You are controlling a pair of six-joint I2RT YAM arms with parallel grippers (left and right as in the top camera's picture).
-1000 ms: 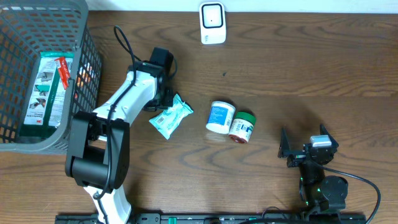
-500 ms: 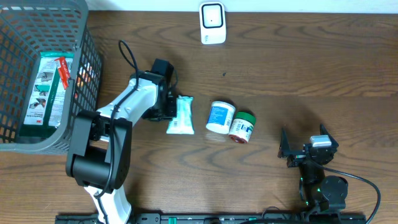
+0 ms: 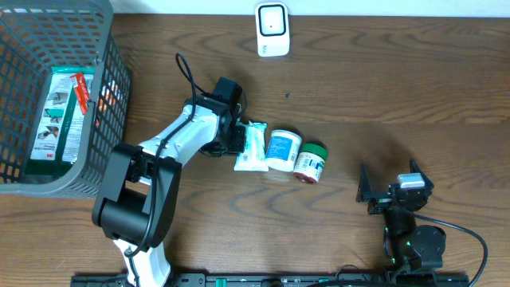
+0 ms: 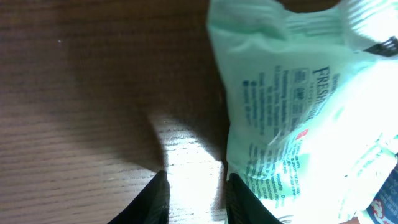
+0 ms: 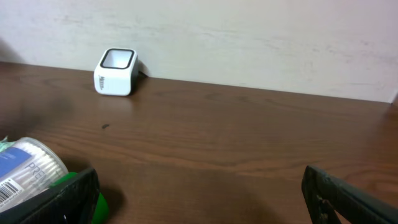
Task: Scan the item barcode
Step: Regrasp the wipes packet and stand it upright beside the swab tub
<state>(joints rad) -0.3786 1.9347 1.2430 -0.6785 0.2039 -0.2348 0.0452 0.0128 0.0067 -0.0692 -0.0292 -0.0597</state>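
L fingers (image 3: 241, 137) part open beside wipes pack (image 3: 253, 147); R fingers (image 3: 392, 191) spread, idle. Next: raise L gripper away, leaving pack on table.

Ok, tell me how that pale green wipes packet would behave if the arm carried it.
The wipes packet looks like soft film, wrinkled in the left wrist view, so it would probably flex and sag rather than stay flat. Its glossy wrap may slip in the left gripper. It seems to touch the white tub lying on its side, which might roll if nudged.
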